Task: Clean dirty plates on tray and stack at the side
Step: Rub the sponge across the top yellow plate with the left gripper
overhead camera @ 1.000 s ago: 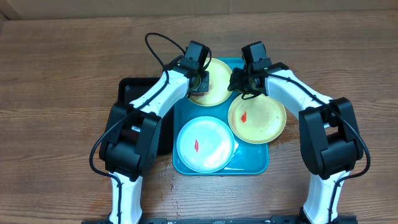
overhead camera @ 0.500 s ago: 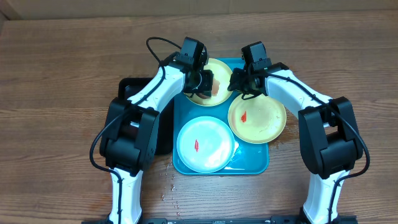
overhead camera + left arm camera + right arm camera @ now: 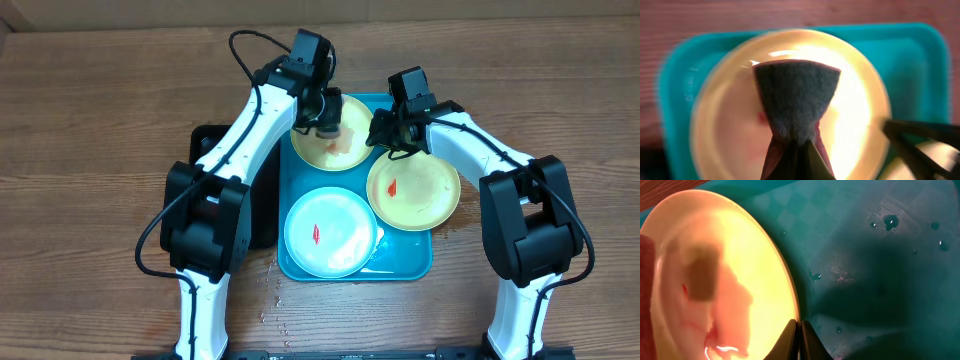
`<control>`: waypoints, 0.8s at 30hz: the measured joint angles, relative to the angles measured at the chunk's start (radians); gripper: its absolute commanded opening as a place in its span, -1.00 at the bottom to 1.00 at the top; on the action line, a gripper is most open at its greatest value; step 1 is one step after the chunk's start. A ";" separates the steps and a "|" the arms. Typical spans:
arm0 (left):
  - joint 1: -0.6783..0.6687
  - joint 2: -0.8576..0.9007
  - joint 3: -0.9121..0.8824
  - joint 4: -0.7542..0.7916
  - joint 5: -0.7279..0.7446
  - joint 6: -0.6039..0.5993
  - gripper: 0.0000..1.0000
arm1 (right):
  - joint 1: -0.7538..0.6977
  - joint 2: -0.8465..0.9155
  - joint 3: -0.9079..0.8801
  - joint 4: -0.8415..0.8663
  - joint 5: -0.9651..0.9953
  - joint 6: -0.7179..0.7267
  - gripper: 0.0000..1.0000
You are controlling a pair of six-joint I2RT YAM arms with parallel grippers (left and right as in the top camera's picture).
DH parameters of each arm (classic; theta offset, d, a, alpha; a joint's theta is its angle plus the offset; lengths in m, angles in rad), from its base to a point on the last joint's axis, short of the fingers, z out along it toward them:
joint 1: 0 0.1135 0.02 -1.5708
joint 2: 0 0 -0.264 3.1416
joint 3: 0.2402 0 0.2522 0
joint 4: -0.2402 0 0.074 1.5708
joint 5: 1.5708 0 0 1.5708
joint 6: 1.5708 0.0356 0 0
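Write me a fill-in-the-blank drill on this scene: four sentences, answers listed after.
The left tool is shut on a ____ over the far yellow plate. The right tool pinches that plate's ____. The teal tray carries ____ plates. The smear on the white plate is ____.
Missing: sponge, rim, three, red.

Wooden table holding two trays.
The brown wood-grain table [image 3: 100, 120] carries a teal tray [image 3: 412, 255] at centre, a black tray [image 3: 205, 142] just beside it on the left, and small wet spots [image 3: 272, 300] near the teal tray's lower-left corner.
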 measured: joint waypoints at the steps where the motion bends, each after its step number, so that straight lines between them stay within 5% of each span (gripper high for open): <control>1: 0.000 0.000 -0.002 0.003 -0.034 0.000 -0.92 | 0.000 0.000 0.000 0.000 0.000 0.000 -0.92; 15: -0.018 0.000 -0.194 0.138 -0.164 -0.041 -0.92 | 0.000 0.000 0.000 0.001 0.000 0.000 -0.92; 24: -0.005 -0.015 -0.278 0.257 -0.019 -0.082 -0.92 | 0.000 0.002 0.000 0.001 0.000 0.000 -0.92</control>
